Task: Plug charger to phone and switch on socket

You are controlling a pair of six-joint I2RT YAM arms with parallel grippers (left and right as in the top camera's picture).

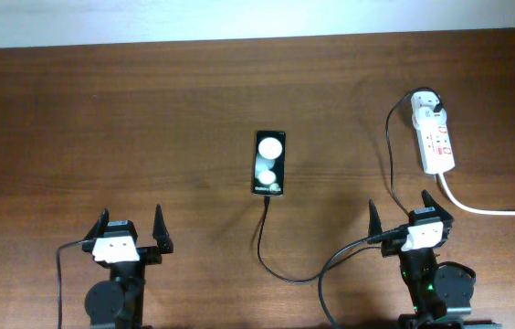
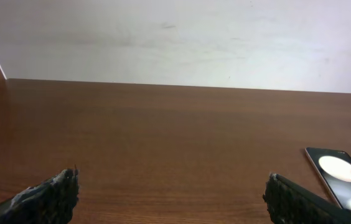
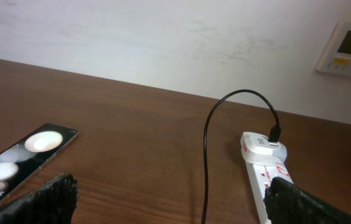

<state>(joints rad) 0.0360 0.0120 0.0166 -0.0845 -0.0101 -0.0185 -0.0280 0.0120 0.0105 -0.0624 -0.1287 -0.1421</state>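
The black phone [image 1: 269, 163] lies mid-table, its glossy face showing two white round spots; it also shows in the left wrist view [image 2: 340, 177] and the right wrist view [image 3: 23, 160]. The thin black charger cable [image 1: 271, 256] runs from the phone's near end, loops toward the right arm, then up to the white plug head [image 1: 425, 102] seated in the white socket strip [image 1: 437, 139]. The cable [image 3: 205, 155] and strip [image 3: 264, 177] show in the right wrist view. My left gripper [image 1: 131, 233] is open and empty, near the front left. My right gripper [image 1: 402, 215] is open and empty, below the strip.
The strip's thick white cord [image 1: 495, 209] runs off to the right edge. A white wall [image 2: 175, 37] stands behind the table, with a wall panel [image 3: 350, 46] at the right. Bare wood [image 1: 102, 119] fills the left half.
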